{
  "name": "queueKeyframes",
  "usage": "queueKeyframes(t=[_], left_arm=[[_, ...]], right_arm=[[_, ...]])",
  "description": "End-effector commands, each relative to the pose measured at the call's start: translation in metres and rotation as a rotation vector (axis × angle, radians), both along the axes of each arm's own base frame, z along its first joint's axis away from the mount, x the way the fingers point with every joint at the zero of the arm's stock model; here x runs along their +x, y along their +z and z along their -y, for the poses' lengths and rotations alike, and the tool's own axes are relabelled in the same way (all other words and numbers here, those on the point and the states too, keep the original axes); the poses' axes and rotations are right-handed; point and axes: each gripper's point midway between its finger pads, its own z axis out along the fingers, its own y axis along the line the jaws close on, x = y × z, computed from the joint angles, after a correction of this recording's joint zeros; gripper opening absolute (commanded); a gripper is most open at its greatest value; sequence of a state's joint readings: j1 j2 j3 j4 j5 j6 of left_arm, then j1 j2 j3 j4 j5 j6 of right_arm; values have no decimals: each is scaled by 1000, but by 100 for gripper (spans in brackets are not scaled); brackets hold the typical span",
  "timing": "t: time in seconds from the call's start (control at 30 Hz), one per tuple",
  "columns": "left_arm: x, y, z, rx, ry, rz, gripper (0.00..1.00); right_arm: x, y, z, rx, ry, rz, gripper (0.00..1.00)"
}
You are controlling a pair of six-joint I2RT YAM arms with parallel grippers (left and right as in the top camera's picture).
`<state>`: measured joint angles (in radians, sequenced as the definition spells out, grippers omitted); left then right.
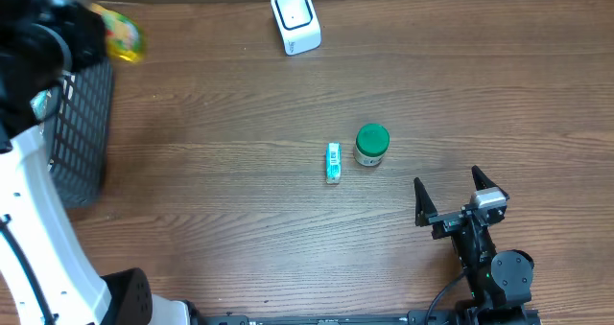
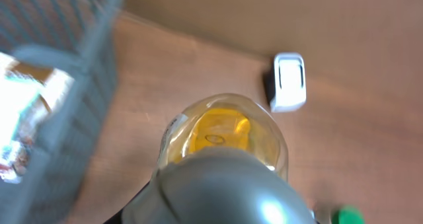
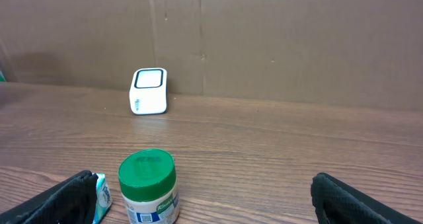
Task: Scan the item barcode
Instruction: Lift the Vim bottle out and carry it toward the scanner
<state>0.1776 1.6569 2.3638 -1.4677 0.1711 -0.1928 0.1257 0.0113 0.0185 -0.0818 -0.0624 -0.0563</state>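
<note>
Left wrist view: left gripper (image 1: pixel 100 30) clasps a clear, yellow-filled jar (image 2: pixel 221 135); right gripper (image 1: pixel 447 179) gapes.

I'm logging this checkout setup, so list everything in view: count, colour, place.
scanner: one, white, far edge of table, middle
jar: one, green lid, upright, table centre
box: one, small, teal and white, just left of jar
basket: one, black mesh, left edge of table
packet: at least one, white and brown, blurred, inside basket
bottle: one, clear with yellow contents, held in the air by basket's far corner
table: one, brown wood
left hand: one, black, shut on bottle
right hand: one, black, open, empty, near edge, right of jar
</note>
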Motion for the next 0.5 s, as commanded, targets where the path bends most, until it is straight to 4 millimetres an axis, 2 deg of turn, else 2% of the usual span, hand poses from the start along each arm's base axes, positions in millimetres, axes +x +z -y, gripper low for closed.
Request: queueKeyframes(t=[0.0,0.2,0.33,0.4,0.47], left_arm=[[0,-27,36,56,-65,-101,22],[10,-94,113,76,-210,-236,20],[18,-153,168,70,-252,-274,20],[20,-185,188,111,-227,-270,20],[18,-204,196,144,-193,-262,20]], right_arm=[[1,-3,2,-5,-12,1,100],[1,-3,2,-5,-12,1,100],[1,-3,2,-5,-12,1,100],[1,-3,2,-5,-12,1,100],[1,-3,2,-5,-12,1,100]])
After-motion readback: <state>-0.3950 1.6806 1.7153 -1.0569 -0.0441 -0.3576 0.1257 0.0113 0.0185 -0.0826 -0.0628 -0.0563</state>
